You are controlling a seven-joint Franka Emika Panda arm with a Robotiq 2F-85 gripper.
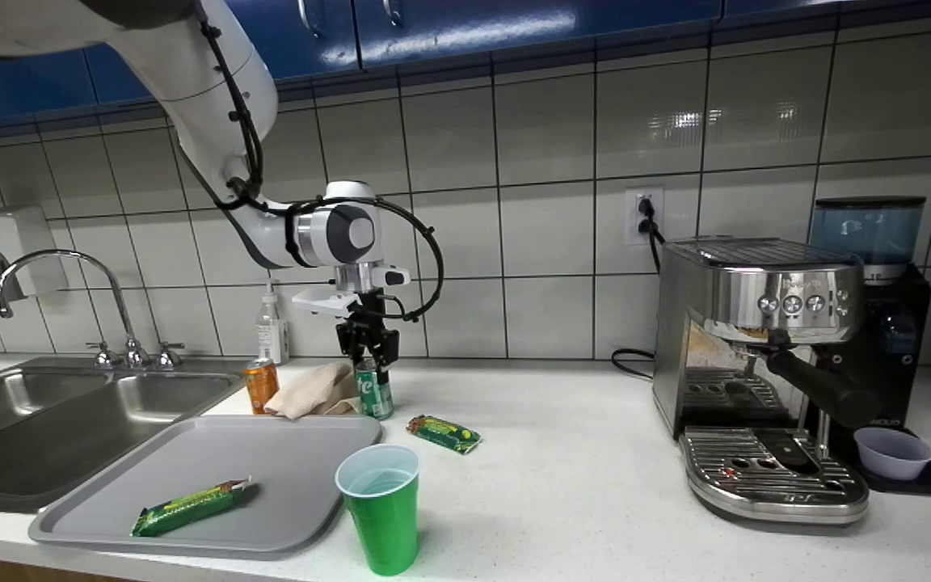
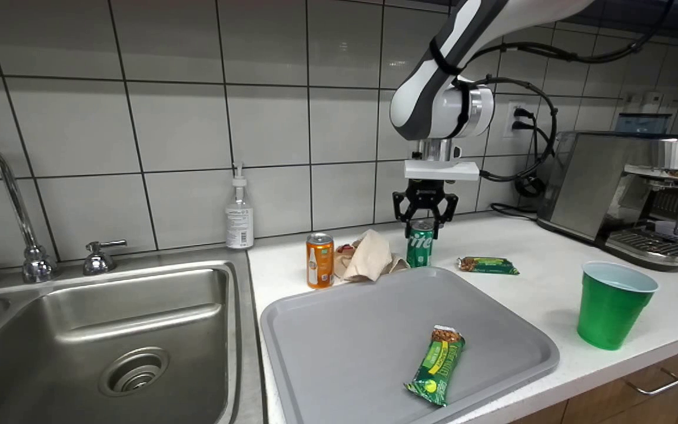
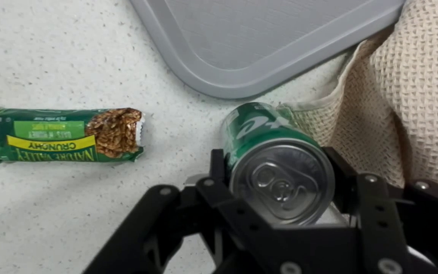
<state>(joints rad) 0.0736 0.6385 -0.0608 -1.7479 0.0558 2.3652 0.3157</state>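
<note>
Your arm (image 1: 207,89) reaches in high over the table (image 1: 562,469), bends at the wrist and points the pincer (image 2: 422,231) straight down. Its fingers (image 3: 218,163) stand on opposite sides of the green can (image 3: 280,167), set about as far apart as the can is wide — you can make out no gap, yet you cannot tell whether they actually grip it. The can stands on the table, just beside a corner of the gray tray (image 2: 339,353).

You have a tan cloth (image 3: 420,95) rumpled right beside the can, and in the wrist view a finger overlaps it. Past the cloth stands an orange can (image 2: 320,262). On the green can's opposite side, a granola bar (image 3: 63,135) lies on the table, apart from your fingers. A second bar (image 2: 438,366) lies on the tray, and a green cup (image 2: 614,306) stands near the tray's edge. Farther out, you have the sink (image 2: 139,300) and soap bottle (image 2: 239,218) one way — the espresso machine (image 1: 756,283) the other — and the tiled wall (image 1: 546,230) behind.
</note>
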